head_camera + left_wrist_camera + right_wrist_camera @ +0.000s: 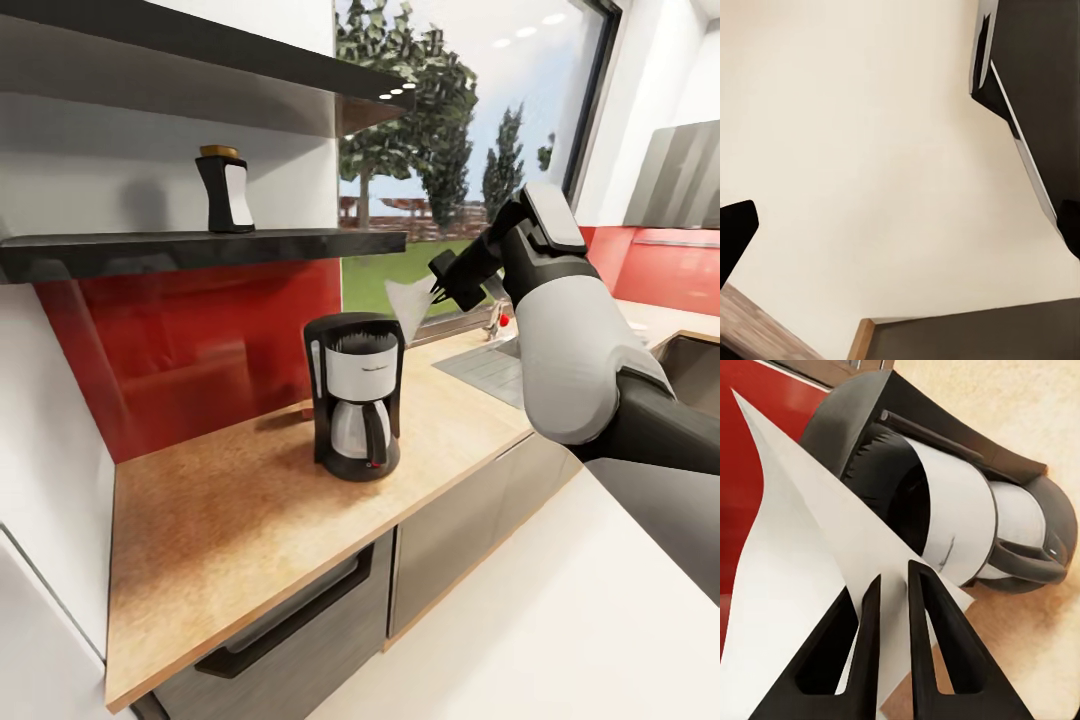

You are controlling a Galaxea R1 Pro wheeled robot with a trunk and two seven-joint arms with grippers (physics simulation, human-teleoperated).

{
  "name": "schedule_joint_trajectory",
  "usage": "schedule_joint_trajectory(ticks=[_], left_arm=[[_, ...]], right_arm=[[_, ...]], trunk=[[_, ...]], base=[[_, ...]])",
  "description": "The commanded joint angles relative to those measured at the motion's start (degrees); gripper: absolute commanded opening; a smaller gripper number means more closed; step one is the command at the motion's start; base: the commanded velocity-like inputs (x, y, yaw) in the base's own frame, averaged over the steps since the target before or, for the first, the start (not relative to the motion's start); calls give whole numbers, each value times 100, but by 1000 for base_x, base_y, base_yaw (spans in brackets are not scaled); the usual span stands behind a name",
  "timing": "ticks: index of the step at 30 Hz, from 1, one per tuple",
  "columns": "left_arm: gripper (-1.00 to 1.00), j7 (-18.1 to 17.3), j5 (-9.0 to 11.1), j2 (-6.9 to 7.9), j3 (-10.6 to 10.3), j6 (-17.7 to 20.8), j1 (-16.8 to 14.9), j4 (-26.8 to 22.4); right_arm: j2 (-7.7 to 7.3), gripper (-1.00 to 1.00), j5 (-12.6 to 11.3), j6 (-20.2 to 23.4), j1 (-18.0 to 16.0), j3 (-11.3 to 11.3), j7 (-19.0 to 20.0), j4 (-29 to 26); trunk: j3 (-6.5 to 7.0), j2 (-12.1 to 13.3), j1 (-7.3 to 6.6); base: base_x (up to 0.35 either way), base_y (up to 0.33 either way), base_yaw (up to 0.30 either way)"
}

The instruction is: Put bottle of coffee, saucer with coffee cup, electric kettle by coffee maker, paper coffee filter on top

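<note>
Pinching paper filter (810, 585) | right fingers (870, 645) closed on it | above coffee maker (353, 395)

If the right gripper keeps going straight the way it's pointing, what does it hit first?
Probably the coffee maker: the right gripper, shut on the paper filter, points at its open top. Depth is unclear.

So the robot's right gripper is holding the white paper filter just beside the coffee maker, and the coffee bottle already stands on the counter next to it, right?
Not quite: the coffee bottle is up on the shelf, not on the counter, as the head view shows. The rest holds: the right gripper pinches the paper filter just beside the coffee maker.
</note>
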Motion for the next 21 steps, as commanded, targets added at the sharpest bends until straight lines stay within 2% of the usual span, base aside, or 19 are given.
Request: schedule_joint_trajectory(ticks=[1,6,13,21], left_arm=[[100,9,7,0,17,-1,-2,-1],[100,8,7,0,14,-1,-2,-1],[100,4,14,0,17,-1,-2,-1],[100,4,16,0,16,-1,-2,-1]], right_arm=[[6,-100,-19,25,-6,-33,-33,-8],[6,-100,-19,25,-3,-31,-22,-3],[6,-100,-13,25,134,-17,385,-2],[6,-100,-5,25,152,-16,440,-7]], trunk=[[-12,-12,4],[-12,-12,4],[-12,-12,4],[-12,-12,4]], base=[[0,14,0],[0,5,0],[5,2,0],[116,68,0]])
